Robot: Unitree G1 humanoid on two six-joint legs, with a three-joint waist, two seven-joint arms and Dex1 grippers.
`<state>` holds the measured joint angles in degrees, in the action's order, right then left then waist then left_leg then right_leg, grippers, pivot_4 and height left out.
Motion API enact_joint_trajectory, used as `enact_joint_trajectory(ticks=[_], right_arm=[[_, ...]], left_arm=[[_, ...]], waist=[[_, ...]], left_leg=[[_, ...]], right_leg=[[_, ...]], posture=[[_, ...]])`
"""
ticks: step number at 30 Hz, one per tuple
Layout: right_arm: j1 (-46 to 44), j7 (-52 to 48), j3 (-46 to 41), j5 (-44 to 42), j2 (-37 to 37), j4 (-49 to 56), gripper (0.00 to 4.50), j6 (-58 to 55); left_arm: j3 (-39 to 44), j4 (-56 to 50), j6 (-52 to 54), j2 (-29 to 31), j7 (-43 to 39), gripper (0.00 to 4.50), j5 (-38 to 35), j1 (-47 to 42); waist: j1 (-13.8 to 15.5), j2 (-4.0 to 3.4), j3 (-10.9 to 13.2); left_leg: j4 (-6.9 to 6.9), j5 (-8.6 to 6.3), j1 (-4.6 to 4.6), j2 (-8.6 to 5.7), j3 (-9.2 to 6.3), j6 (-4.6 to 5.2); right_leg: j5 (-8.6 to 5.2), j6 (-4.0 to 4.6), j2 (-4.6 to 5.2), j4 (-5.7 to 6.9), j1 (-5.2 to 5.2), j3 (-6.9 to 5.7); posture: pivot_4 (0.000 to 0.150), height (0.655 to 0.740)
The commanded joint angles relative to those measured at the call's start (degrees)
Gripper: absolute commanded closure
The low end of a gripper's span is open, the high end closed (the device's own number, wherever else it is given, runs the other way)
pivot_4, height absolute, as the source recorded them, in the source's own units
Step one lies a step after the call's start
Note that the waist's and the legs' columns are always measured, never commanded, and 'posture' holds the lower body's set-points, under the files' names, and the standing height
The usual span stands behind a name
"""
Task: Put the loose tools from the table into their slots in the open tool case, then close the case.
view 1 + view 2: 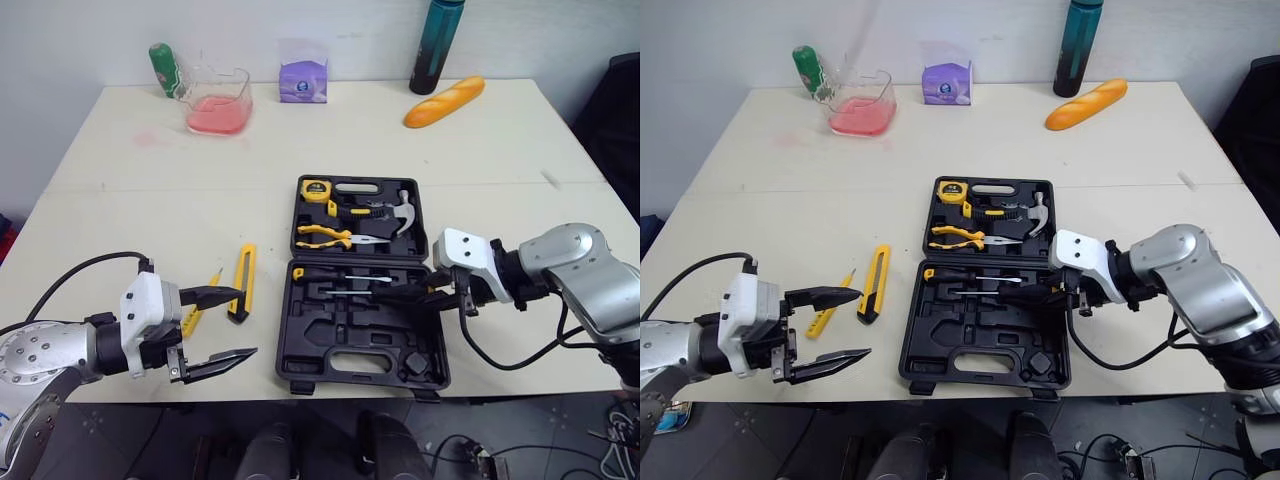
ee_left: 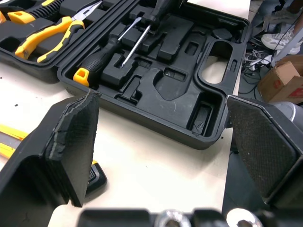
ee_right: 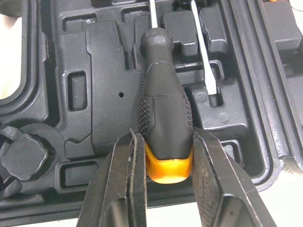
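Cream table (image 1: 480,150) against a white wall, w/ the open tool case (image 1: 320,340) at frame ctr, both halves lying flat.

Progress, as I read it: approx halfway. Upper half already has tape measure (image 1: 316,189), pliers (image 1: 322,236) and hammer (image 1: 400,212) seated. Lower half has one slim screwdriver (image 1: 320,274) in its slot. R gripper (image 3: 163,134) comes in from the right edge, fingers clamped on the orange butt of a black-handled screwdriver (image 3: 163,109), shaft lying low over the moulded recesses. Seated or not, can't tell.

Left to do: utility knife (image 1: 243,282) and small yellow tool (image 1: 818,321), both loose on the table just left of the case. Then shut the case.

L gripper (image 1: 246,322) sits lower left, fingers spread wide, empty. Its upper finger crosses over the small yellow tool, tip near the knife.

Along the top of the frame, well clear: green bottle (image 1: 165,68), clear tub (image 1: 218,102) w/ pink contents, purple pack (image 1: 302,80), dark flask (image 1: 436,45), bread loaf (image 1: 444,102). Nothing blocks the case. R arm must clear before closing.
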<state>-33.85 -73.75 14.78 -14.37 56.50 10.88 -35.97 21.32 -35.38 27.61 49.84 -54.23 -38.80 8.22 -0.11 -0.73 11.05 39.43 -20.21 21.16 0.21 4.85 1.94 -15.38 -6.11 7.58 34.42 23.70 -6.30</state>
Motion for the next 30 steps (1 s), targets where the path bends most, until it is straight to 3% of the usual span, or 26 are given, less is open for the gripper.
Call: enact_joint_trajectory(ticks=[1, 9, 11, 13, 20, 23, 27, 30], right_arm=[[-0.8, 0.5, -0.1, 1.0, -0.5, 0.6, 3.65, 0.5], [-1.7, 0.5, 0.6, 0.0, -2.8, 1.3, 3.65, -3.0], [-1.7, 0.7, -0.7, 0.7, -2.8, 0.4, 2.62, -0.2], [-1.9, 0.5, -2.3, 0.3, -2.6, -0.3, 1.89, 1.1], [0.1, -4.3, -7.7, -2.6, 1.9, -2.8, 1.89, 6.3], [1.3, -5.1, -10.4, -4.8, 0.5, -4.0, 1.89, 9.2], [4.7, -3.9, -15.2, -13.5, -7.5, -3.6, 1.89, 9.1], [7.1, -3.8, -14.7, -13.0, -10.5, -4.8, 3.14, 11.7]], left_arm=[[0.1, -1.2, 0.0, 0.2, 0.1, 0.0, -0.7, -0.7], [-0.2, -0.5, 0.1, 0.0, 0.0, 0.0, -0.4, -1.4], [0.0, -0.8, 0.2, 0.0, 0.1, 0.0, -0.5, -1.2], [0.2, -1.1, 0.4, 0.0, 0.2, 0.0, -0.6, -0.9], [0.4, -2.2, 0.8, -0.2, 0.8, 0.0, -1.0, -0.3], [0.4, -2.2, 0.8, -0.3, 0.9, 0.0, -1.0, -0.3], [-0.9, -1.4, 0.3, -0.3, 0.9, 0.0, -0.5, -1.8], [-1.6, -0.8, 0.0, -0.2, 0.8, 0.0, -0.2, -2.9]], waist=[[0.0, 0.0, 0.0], [-0.1, 0.01, 0.0], [-0.1, 0.01, 0.0], [-0.1, 0.01, 0.0], [0.1, 0.02, 0.0], [0.0, 0.04, 0.0], [-0.1, 0.06, 0.0], [0.0, 0.07, 0.0]], left_leg=[[0.01, 0.0, 0.0, 0.0, 0.0, 0.0], [0.05, 0.0, 0.01, 0.01, 0.0, 0.0], [0.05, 0.0, 0.01, 0.01, 0.0, 0.0], [0.05, 0.0, 0.01, 0.01, 0.01, 0.0], [0.06, -0.01, 0.02, -0.03, -0.02, 0.03], [0.08, -0.02, 0.01, -0.02, 0.0, 0.04], [0.1, -0.02, -0.03, 0.06, 0.04, 0.02], [0.1, -0.03, -0.03, 0.09, 0.04, 0.0]], right_leg=[[0.0, 0.0, 0.0, 0.01, 0.0, 0.0], [0.0, 0.0, 0.01, 0.03, 0.0, 0.01], [0.0, 0.0, 0.01, 0.03, 0.0, 0.01], [0.0, 0.0, 0.0, 0.03, 0.0, 0.01], [0.0, 0.0, -0.01, 0.02, -0.01, -0.01], [0.0, 0.0, -0.01, 0.03, -0.03, 0.01], [0.0, 0.0, -0.02, 0.08, -0.03, 0.04], [0.0, 0.0, -0.07, 0.11, -0.03, 0.03]], posture=[[0.15, 0.7349], [0.15, 0.7349], [0.15, 0.7349], [0.15, 0.7349], [0.15, 0.7349], [0.15, 0.7349], [0.15, 0.7349], [0.15, 0.7349]])
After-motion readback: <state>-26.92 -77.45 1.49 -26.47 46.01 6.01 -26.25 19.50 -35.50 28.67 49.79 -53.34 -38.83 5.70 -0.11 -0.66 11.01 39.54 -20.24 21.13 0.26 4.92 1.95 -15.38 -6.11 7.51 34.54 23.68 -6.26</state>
